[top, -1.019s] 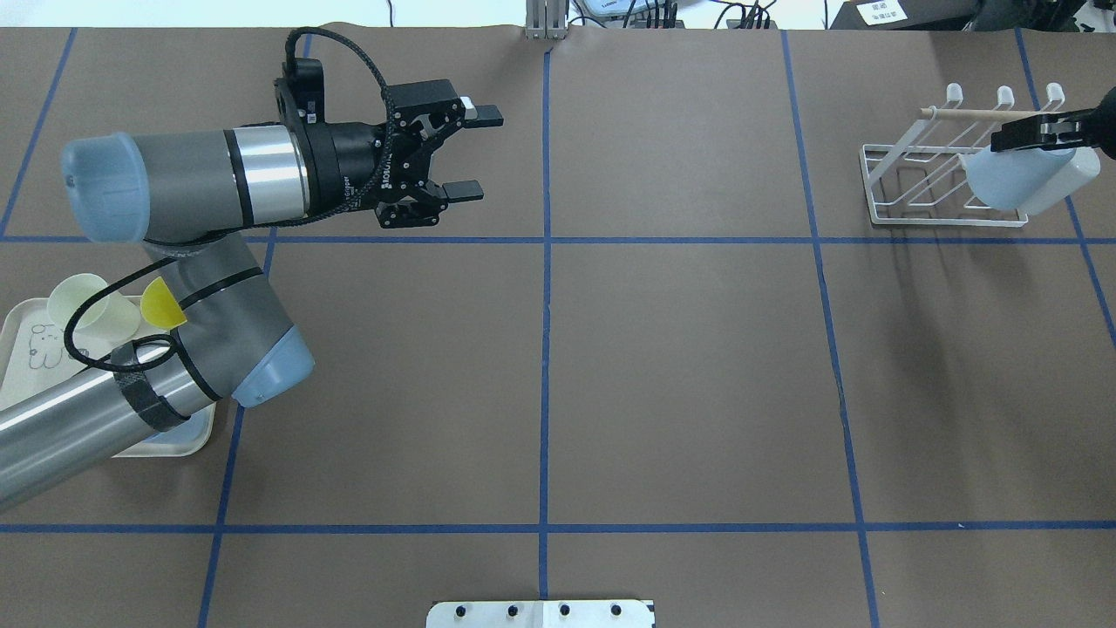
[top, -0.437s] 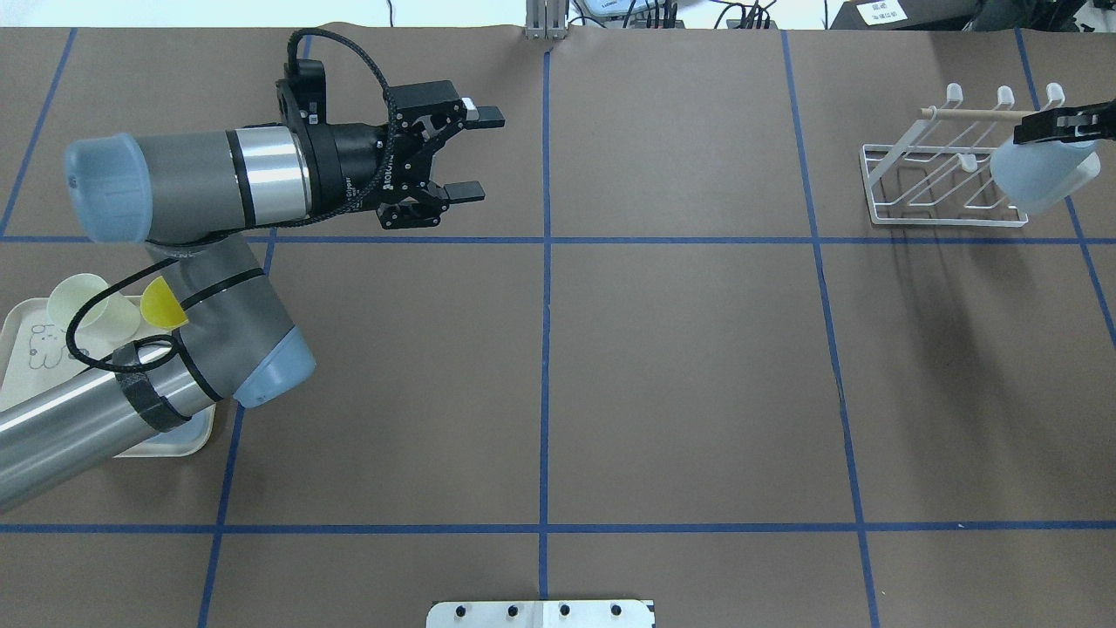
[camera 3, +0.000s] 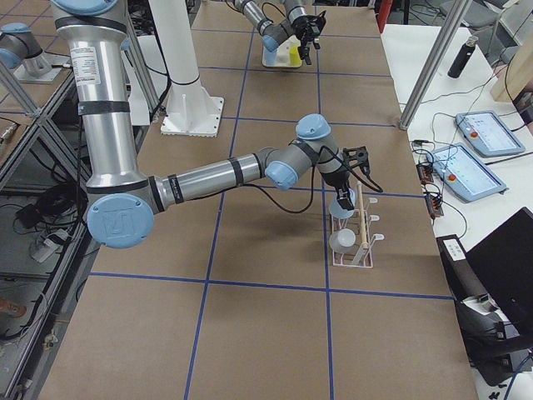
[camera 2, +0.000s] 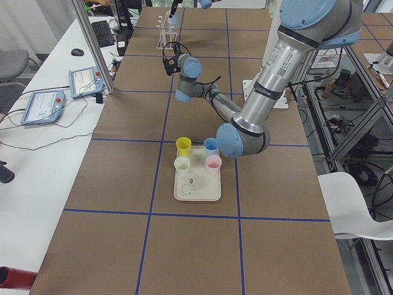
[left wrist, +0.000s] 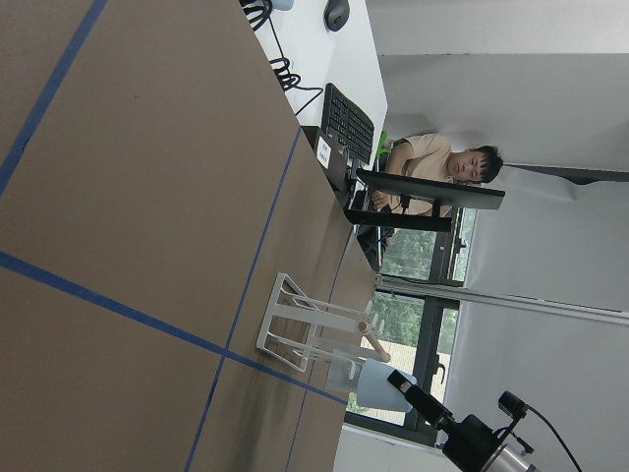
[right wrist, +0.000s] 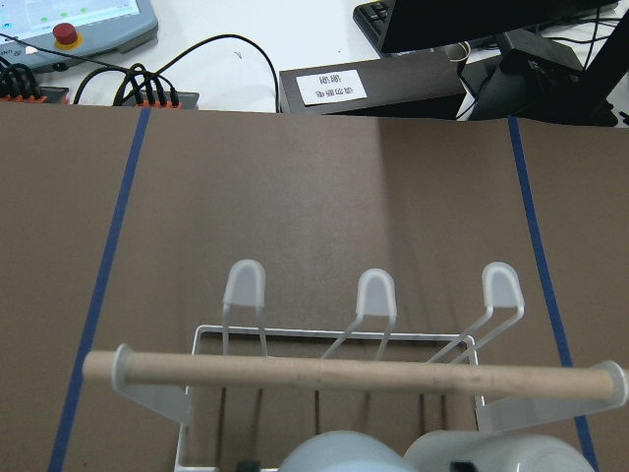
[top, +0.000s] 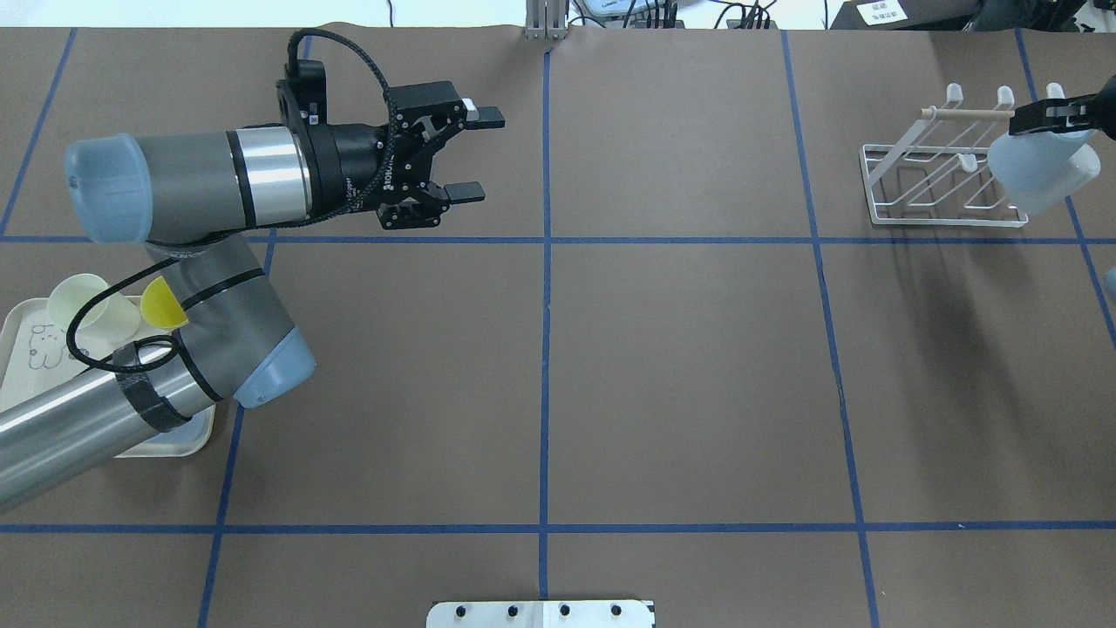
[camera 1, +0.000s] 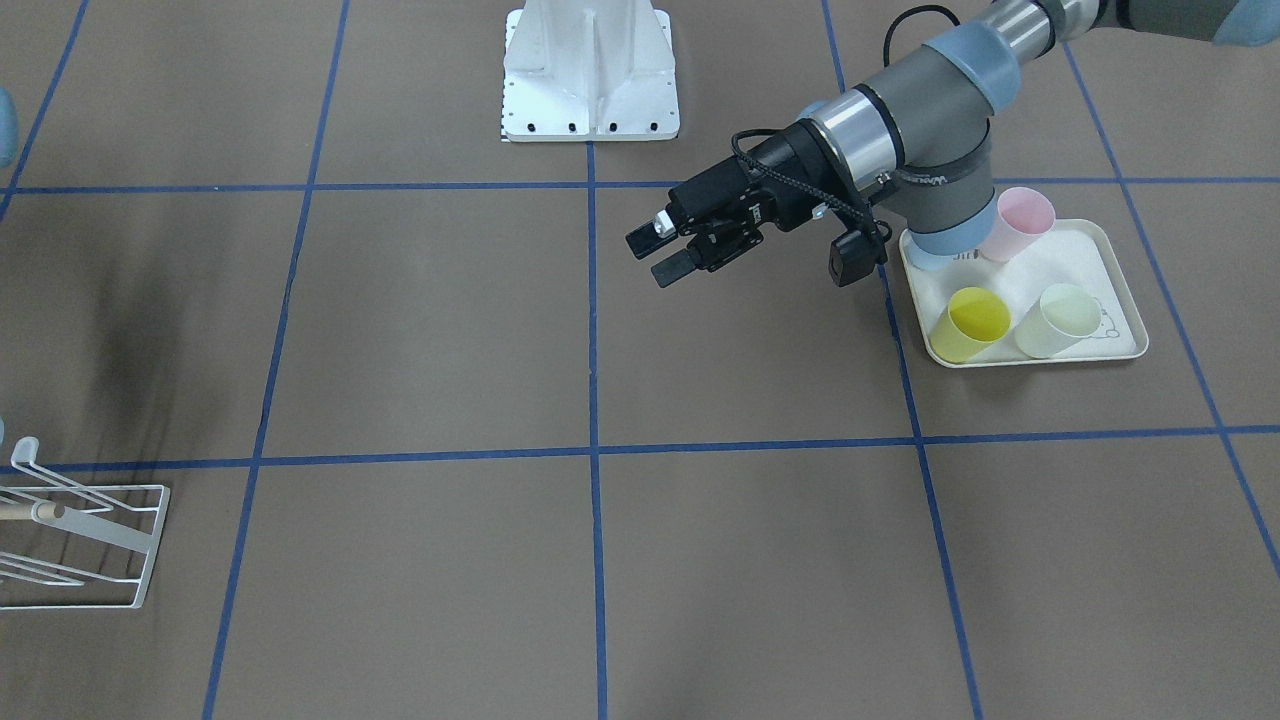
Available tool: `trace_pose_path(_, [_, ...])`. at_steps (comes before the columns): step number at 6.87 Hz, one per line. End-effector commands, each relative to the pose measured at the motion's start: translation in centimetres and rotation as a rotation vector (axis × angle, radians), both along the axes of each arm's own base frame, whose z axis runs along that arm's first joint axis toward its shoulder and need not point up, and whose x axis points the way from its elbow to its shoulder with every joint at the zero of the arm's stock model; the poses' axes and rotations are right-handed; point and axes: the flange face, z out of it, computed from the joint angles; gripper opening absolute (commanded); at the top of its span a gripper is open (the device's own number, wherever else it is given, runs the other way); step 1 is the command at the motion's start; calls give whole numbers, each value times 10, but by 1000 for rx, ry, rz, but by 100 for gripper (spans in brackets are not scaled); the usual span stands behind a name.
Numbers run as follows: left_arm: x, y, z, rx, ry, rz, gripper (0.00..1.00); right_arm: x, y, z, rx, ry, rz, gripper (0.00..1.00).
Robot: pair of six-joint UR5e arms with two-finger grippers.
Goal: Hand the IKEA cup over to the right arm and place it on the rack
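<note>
Far end of the table from the rack: one cream tray is carrying four upright cups. These are one yellow cup, one cream cup, one pink cup and one blue cup, the last partly hidden behind the left arm in the front view.

Between tray and rack, nearer the tray: the left gripper is hovering above the table with its two fingers spread wide, gripping nothing.

The rack itself, one white wire frame, is showing three capped prongs and one wooden dowel.

Over the rack: the right gripper is clamping the pale blue IKEA cup, which is hanging tilted, clear of the table. Whether it is touching a prong cannot be told. Just beside it, one white cup is sitting on the rack.

Beyond the rack: one person is sitting at a desk.
</note>
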Motion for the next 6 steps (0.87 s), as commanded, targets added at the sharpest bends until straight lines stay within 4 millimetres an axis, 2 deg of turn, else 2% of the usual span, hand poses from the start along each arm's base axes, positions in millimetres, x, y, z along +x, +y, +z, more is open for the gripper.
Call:
trace_pose_path(1, [0,0,-1,0,1,-1,100,-2,-5,17,-33,11,3,13])
trace_pose_path(2, [0,0,-1,0,1,-1,100,-2,-6,24,-45,15,2,40])
trace_pose_path(3, [1,0,-2,1,2,0,100,-3,-7,28,-55,16,4,50])
trace_pose_path(4, [1,0,-3,3,4,0,100,-4,-7,33,-63,19,4,68])
trace_pose_path(5, [0,0,-4,4,6,-1,100,-5,-11,33,-64,17,6,100])
trace_pose_path(6, [-3,1,-6,10,9,-2,100,-6,-13,33,-62,16,6,100])
